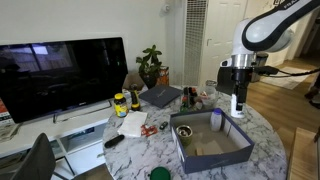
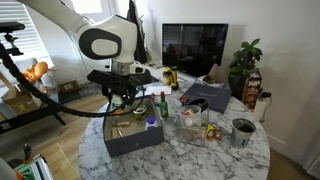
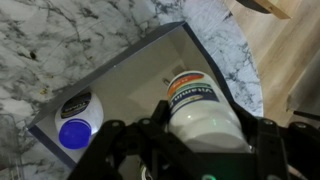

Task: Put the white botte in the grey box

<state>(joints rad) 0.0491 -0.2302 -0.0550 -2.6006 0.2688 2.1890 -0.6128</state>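
My gripper (image 3: pixel 200 135) is shut on a white bottle (image 3: pixel 205 105) with an orange and green label, and holds it above the grey box (image 3: pixel 130 80). The box has blue-grey walls and a tan inside. In both exterior views the gripper (image 1: pixel 238 97) (image 2: pixel 127 92) hangs above the box (image 1: pixel 215 158) (image 2: pixel 135 144), near one end of it, with the bottle (image 1: pixel 238 104) well above the floor of the box. A bottle with a blue cap (image 3: pixel 77 128) stands inside the box in a corner; it also shows in an exterior view (image 2: pixel 151 124).
The box sits on a round marble table (image 1: pixel 150 150). On it are a clear tub of small items (image 2: pixel 193 124), a metal cup (image 2: pixel 242 131), a grey box lid (image 1: pixel 160 96) and a yellow-lidded jar (image 1: pixel 120 103). A TV (image 1: pixel 60 75) and a plant (image 1: pixel 151 66) stand behind.
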